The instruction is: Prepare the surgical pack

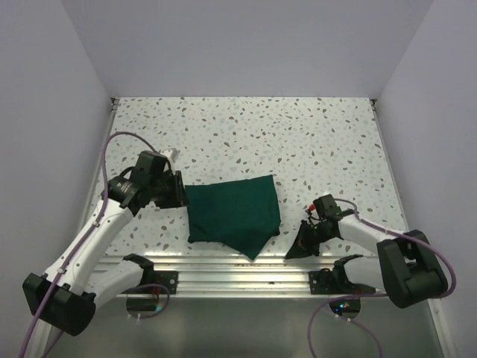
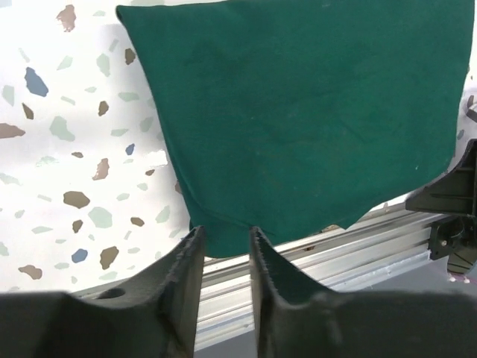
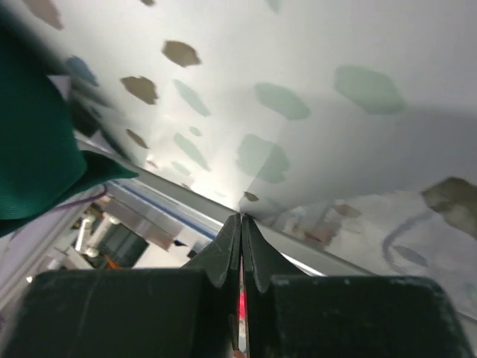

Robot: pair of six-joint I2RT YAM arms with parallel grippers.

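The surgical pack (image 1: pixel 233 213) is a folded dark green cloth bundle lying flat near the table's front edge, one corner pointing over the metal rail. It fills the upper part of the left wrist view (image 2: pixel 298 112) and shows at the left edge of the right wrist view (image 3: pixel 33 156). My left gripper (image 1: pixel 177 191) hovers at the pack's left edge; its jaws stand slightly apart and empty (image 2: pixel 223 235). My right gripper (image 1: pixel 298 246) rests low at the table's front edge, right of the pack, with its jaws pressed together and empty (image 3: pixel 241 218).
The speckled terrazzo tabletop (image 1: pixel 298 142) runs to white walls at the back and both sides. An aluminium rail (image 1: pixel 238 268) runs along the front edge and shows in the left wrist view (image 2: pixel 335 246). A small white part sits on the left gripper.
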